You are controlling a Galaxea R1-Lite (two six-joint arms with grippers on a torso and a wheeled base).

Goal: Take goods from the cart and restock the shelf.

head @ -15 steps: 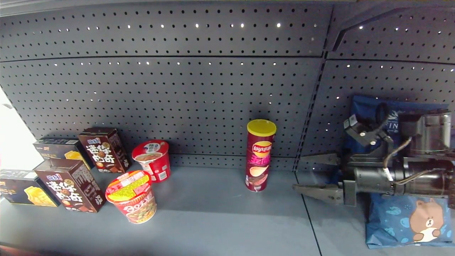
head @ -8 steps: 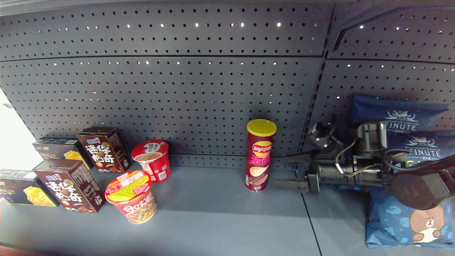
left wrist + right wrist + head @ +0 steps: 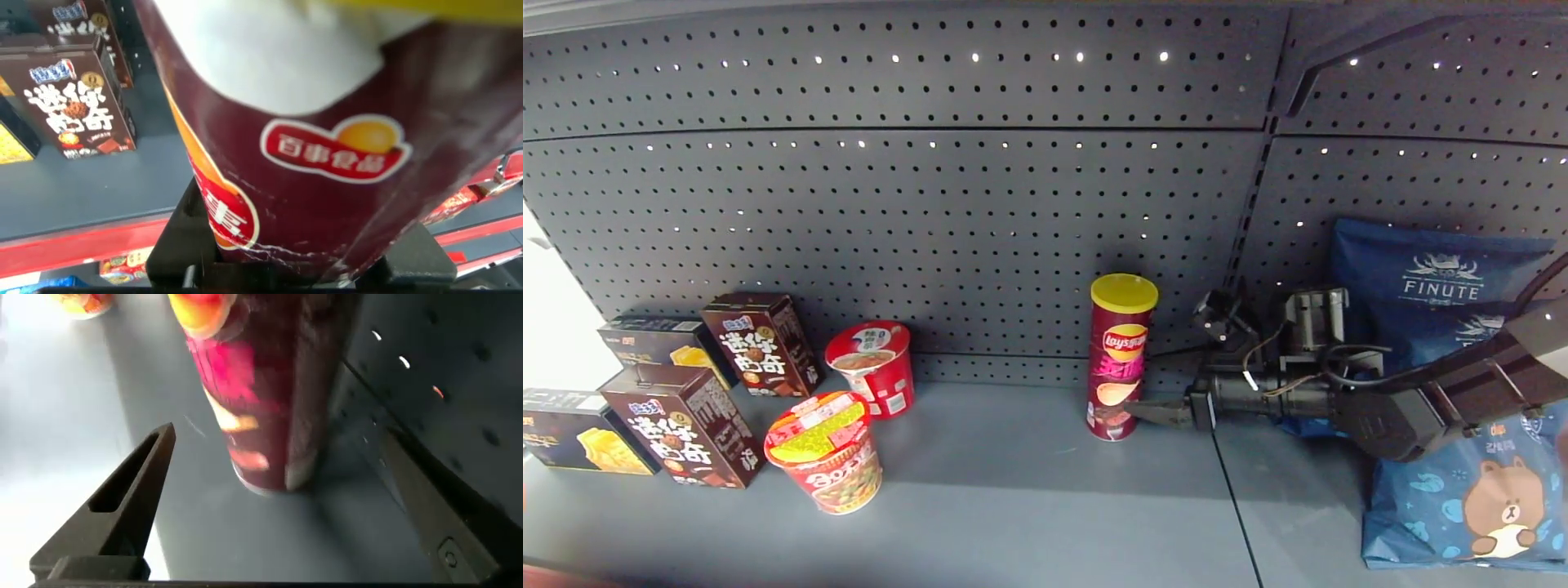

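Note:
A maroon chip can (image 3: 1121, 355) with a yellow lid stands upright at the middle of the grey shelf (image 3: 1013, 490), close to the pegboard back. My right gripper (image 3: 1156, 384) comes in from the right, low, and is open. Its fingers sit on either side of the can's base without gripping it. In the right wrist view the can (image 3: 261, 400) stands between the spread fingers (image 3: 122, 506) of that gripper (image 3: 278, 445). My left gripper (image 3: 302, 257) is shut on a second maroon chip can (image 3: 310, 122), very close to the camera.
Brown snack boxes (image 3: 686, 425) and two red noodle cups (image 3: 825, 449) stand at the shelf's left. Blue snack bags (image 3: 1445, 278) lean at the right, behind and under my right arm. Bare shelf lies in front of the can. Boxes (image 3: 69, 98) also show beyond the held can.
My right arm has moved left along the shelf, from in front of the blue bags to the standing can. Its open fingers now flank the can's base.

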